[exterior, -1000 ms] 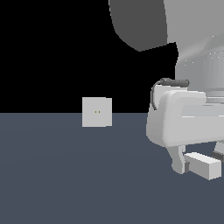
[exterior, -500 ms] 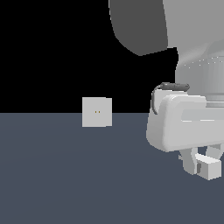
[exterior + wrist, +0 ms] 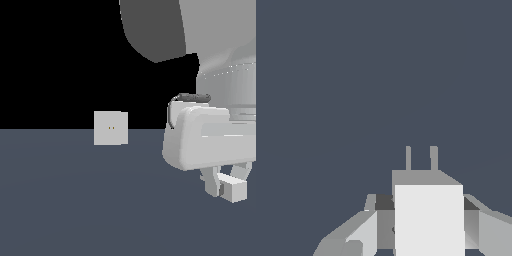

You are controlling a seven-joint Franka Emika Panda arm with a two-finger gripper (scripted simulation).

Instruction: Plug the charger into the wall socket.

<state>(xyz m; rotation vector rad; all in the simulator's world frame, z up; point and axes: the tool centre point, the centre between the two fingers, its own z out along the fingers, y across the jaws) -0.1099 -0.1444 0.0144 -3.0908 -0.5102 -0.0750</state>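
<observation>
The charger point(image 3: 235, 191) is a small light-grey block low at the exterior view's right, just above the dark floor point(image 3: 75, 200). My gripper point(image 3: 227, 184) straddles it, one finger on each side, shut on it. In the wrist view the charger point(image 3: 428, 225) fills the space between my fingers point(image 3: 363, 232), and both pads touch its sides. Its two thin prongs point(image 3: 408, 159) point away from the camera. The wall socket point(image 3: 110, 128) is an upright pale square plate with two tiny yellowish holes. It stands far off toward the exterior view's left and does not show in the wrist view.
A bare dark grey floor point(image 3: 356, 75) stretches between the charger and the socket. The arm's bulky white body point(image 3: 210, 135) fills the exterior view's upper right.
The gripper has shifted toward the exterior view's left with the charger. Its fingers now flank the block, which already lay between them a second ago.
</observation>
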